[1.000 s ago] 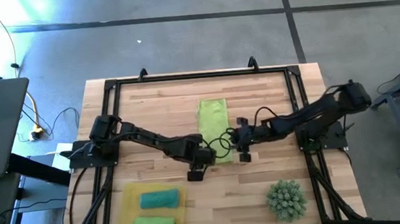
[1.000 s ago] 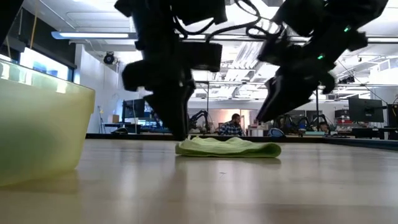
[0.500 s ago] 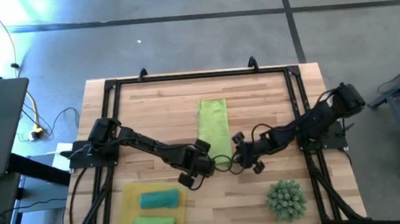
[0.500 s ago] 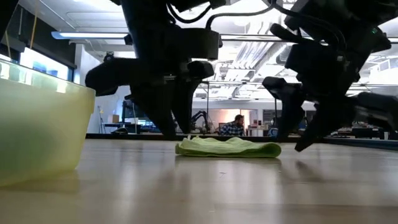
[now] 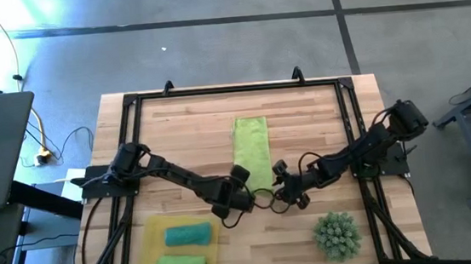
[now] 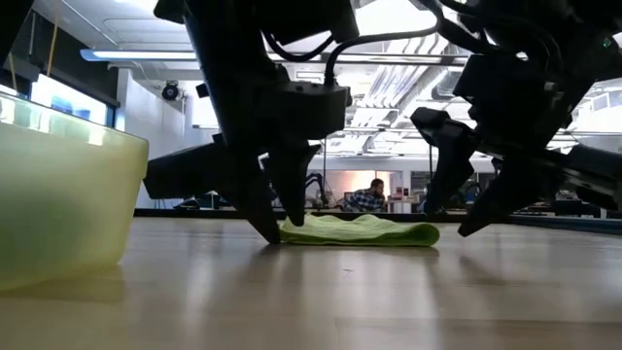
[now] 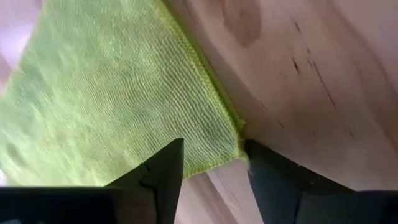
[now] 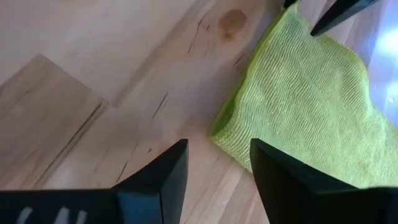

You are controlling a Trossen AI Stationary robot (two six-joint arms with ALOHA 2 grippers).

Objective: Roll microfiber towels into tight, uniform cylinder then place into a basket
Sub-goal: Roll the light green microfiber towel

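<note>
Left tool (image 7: 211, 163): held apart, straddling the near corner of the green towel (image 5: 252, 150).
Right tool (image 8: 217, 158): held apart, empty, just beside the towel's other near corner.
Surface (image 5: 320, 124): towel laid flat.

Three towels (image 5: 252, 152), one basket (image 5: 147, 246), one plant (image 5: 338, 234), two arms.

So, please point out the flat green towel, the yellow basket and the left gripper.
flat green towel (image 5: 252, 152): high view, middle of the cloth.
yellow basket (image 5: 147, 242): high view, its left rim.
left gripper (image 7: 211, 168): left wrist view, between its open fingertips, at the towel's corner.
</note>
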